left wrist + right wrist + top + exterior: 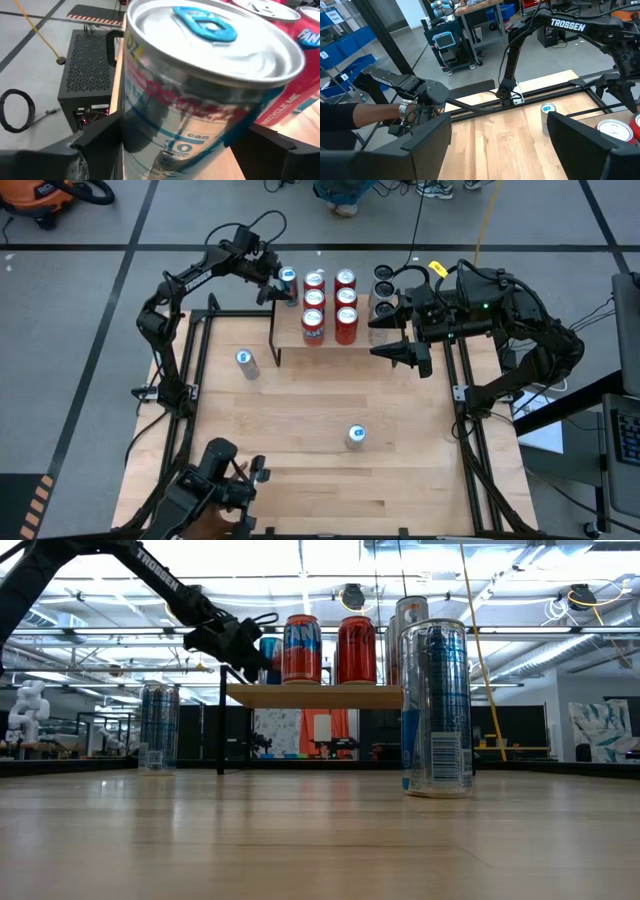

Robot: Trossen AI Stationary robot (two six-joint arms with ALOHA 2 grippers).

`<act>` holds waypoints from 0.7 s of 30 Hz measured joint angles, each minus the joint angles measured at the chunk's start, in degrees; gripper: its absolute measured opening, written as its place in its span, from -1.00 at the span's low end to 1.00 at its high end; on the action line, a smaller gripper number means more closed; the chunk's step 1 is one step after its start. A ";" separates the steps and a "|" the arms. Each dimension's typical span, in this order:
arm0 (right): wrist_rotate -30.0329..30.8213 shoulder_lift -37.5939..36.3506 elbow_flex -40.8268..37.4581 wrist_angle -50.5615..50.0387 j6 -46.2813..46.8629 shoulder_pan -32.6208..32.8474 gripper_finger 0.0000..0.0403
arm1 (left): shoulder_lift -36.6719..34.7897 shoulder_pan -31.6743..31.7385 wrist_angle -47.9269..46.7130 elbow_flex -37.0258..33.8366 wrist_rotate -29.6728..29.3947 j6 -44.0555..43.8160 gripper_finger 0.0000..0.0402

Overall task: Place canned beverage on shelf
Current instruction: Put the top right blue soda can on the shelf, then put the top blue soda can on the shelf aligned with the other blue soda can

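A silver and blue can point(200, 85) with a blue tab stands at the far left corner of the shelf point(290, 330), beside several red cans point(330, 305). My left gripper point(282, 282) reaches to it from the far left and is shut on it; in the low view the can point(270, 658) is upright, its base level with the shelf top point(310, 695). My right gripper point(392, 352) hangs open above the table to the right of the shelf, holding nothing. My left gripper has the silver and blue can between its two fingers point(107, 137), which lie against opposite sides of the can's wall point(135, 125) below the rim. They come nearly level from the table's far left. The can stands upright at the shelf's far left corner.
Two more silver and blue cans stand on the table, one left of the shelf point(245, 360) and one near the middle point(355, 435). Dark cans point(384, 292) stand at the shelf's right end. A person's hand point(407, 112) holds a dark device point(215, 480) at the near edge.
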 joint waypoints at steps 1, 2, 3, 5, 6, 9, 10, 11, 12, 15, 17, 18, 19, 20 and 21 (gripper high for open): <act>0.00 0.00 0.00 0.00 0.00 0.00 0.53 | 0.00 0.05 -0.61 0.47 0.03 0.00 0.69; 0.00 0.00 0.00 0.00 0.02 0.00 0.53 | -0.03 0.19 -0.87 0.90 0.05 0.02 0.70; 0.00 0.00 0.00 0.00 0.11 0.00 0.53 | -0.20 0.34 -1.15 1.35 0.06 0.02 0.70; 0.00 0.00 0.00 0.00 0.43 0.00 0.53 | -0.92 0.70 -1.14 1.85 -0.58 0.02 0.70; 0.00 0.00 0.00 0.00 0.44 0.00 0.53 | -1.42 0.98 -1.08 2.07 -1.24 0.05 0.70; 0.00 0.00 0.00 0.00 0.44 0.00 0.53 | -2.93 1.91 -1.11 2.63 -2.47 0.07 0.70; 0.00 0.00 0.00 0.00 0.44 0.00 0.53 | -3.43 2.22 -1.14 2.89 -2.45 0.03 0.70; 0.00 0.00 0.00 0.00 0.44 0.00 0.53 | -4.06 2.55 -1.56 3.25 -2.44 0.00 0.70; 0.00 0.00 0.00 0.00 0.46 0.00 0.53 | -4.84 2.84 -2.17 3.66 -2.47 0.00 0.70; 0.04 0.00 0.00 0.00 0.46 0.00 0.53 | -7.23 3.35 -2.91 5.11 -2.88 -1.79 0.70; 0.09 0.00 0.00 0.00 0.57 0.00 0.53 | -8.54 3.44 -3.01 6.01 -2.92 -4.80 0.70; 0.09 0.00 0.00 0.00 0.77 0.00 0.53 | -9.30 3.44 -3.04 6.30 -3.06 -6.49 0.70; 0.11 0.00 0.00 0.00 1.04 0.00 0.53 | -10.20 3.40 -3.07 6.51 -3.21 -8.32 0.70; 0.17 0.00 0.00 0.00 1.41 0.00 0.53 | -11.29 3.39 -3.03 6.60 -3.28 -10.54 0.70; 0.20 0.00 0.00 0.00 1.85 0.00 0.53 | -12.38 3.21 -3.07 6.64 -3.35 -13.05 0.70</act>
